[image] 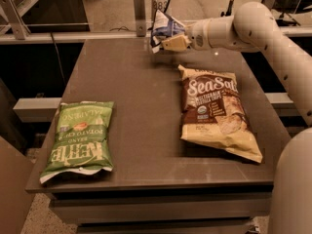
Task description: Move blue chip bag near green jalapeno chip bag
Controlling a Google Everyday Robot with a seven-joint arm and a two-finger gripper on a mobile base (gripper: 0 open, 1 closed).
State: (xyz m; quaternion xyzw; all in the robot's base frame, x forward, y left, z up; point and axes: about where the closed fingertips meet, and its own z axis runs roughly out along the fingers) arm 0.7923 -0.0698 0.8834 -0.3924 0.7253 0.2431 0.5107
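Fingers half-hidden by blue chip bag

Gripper, far edge, hides blue chip bag btm.

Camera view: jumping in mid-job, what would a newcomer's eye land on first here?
First, the gripper over the far edge of the table, holding the small blue chip bag clear of the surface. Next, the bright green jalapeno chip bag lying flat at the near left corner, and the big brown Sea Salt bag lying right of centre.
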